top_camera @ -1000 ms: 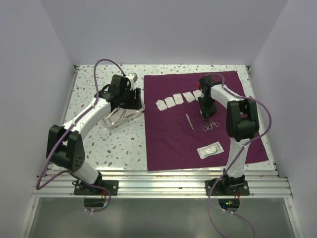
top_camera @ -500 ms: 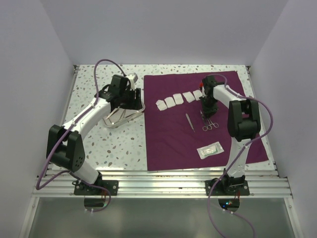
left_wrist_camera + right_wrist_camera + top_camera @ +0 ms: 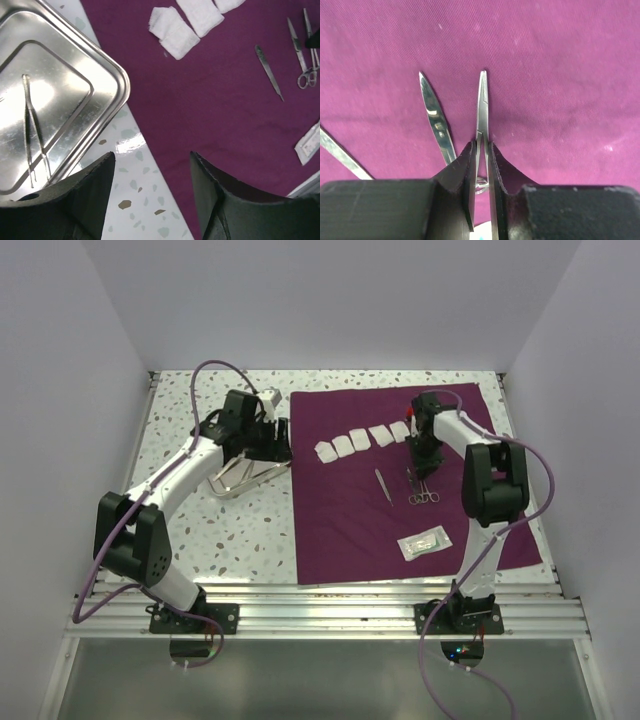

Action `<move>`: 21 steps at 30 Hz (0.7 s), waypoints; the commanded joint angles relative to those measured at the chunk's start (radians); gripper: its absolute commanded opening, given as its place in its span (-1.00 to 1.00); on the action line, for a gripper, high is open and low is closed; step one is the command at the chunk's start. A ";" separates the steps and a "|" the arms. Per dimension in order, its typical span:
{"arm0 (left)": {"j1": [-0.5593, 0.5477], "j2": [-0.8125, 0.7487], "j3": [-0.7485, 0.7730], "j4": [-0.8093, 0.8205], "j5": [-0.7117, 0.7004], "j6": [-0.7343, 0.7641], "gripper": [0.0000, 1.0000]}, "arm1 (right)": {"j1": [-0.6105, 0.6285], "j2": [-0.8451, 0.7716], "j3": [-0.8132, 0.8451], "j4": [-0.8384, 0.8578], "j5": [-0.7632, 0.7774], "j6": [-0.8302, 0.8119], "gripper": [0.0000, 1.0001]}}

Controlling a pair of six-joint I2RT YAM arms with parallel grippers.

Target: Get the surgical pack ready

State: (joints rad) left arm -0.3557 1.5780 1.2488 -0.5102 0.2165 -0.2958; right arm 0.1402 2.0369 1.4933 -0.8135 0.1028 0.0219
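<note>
The purple drape lies flat on the right half of the table. On it are gauze squares, a slim probe, a ring-handled steel instrument and a white pouch. My right gripper is down on the drape, its jaws shut on the thin shaft of the steel instrument. A second blade lies just to the left. The steel tray holds tweezers. My left gripper is open and empty, above the drape's left edge beside the tray.
White walls enclose the speckled table on three sides. The tray sits left of the drape, close to its edge. In the left wrist view I see gauze, the probe and the pouch.
My right gripper has shifted slightly back and to the right over the ring-handled instrument. My left gripper has moved a little right, toward the drape's edge.
</note>
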 commanded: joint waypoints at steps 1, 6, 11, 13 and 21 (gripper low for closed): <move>-0.002 -0.036 0.040 0.038 0.128 -0.020 0.32 | -0.008 -0.087 0.037 -0.076 0.002 0.024 -1.00; -0.009 -0.050 -0.044 0.226 0.285 -0.171 0.43 | -0.007 -0.138 0.074 -0.137 -0.066 0.133 -1.00; -0.095 -0.015 -0.106 0.495 0.323 -0.328 0.53 | 0.019 -0.228 0.061 -0.138 -0.156 0.301 -1.00; -0.153 0.042 -0.089 0.547 0.328 -0.377 0.55 | 0.051 -0.257 0.059 -0.119 -0.172 0.390 -1.00; -0.249 0.155 -0.008 0.656 0.342 -0.480 0.61 | 0.189 -0.302 0.142 -0.093 -0.170 0.545 -1.00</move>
State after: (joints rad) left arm -0.5991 1.7153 1.1728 0.0383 0.5354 -0.7147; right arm 0.2955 1.7714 1.5726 -0.9203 -0.0452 0.4683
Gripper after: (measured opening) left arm 0.798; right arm 0.145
